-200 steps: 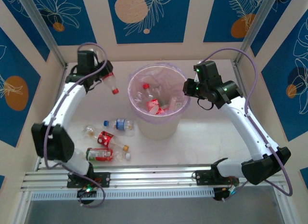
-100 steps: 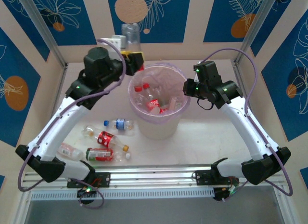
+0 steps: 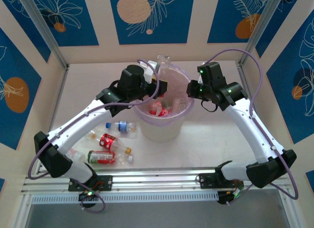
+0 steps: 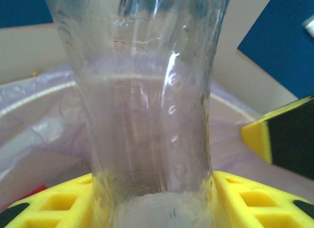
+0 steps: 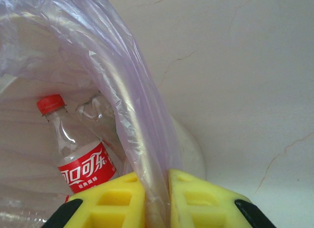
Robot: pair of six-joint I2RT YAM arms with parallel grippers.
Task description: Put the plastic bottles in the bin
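Left arm [image 3: 78, 122]: white links, black joint housings.
Right arm [image 3: 252, 132]: same white and black.
Cables [image 3: 230, 51]: purple-grey loops along each arm.
Lights [image 3: 201, 70]: small green dots at wrists, bases.
Right hand [image 5: 156, 189]: yellow fingers [image 5: 196, 201], square pockets, black corners.

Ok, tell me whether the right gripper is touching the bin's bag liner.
Touching. The right wrist view shows the bag liner pinched between the yellow fingers of the right gripper, with no gap on either side.

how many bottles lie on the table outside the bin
5, left of the bin: blue-labelled bottle, clear bottle, yellow-capped bottle, red-labelled bottle, pale bottle by the left arm; more may be hidden.
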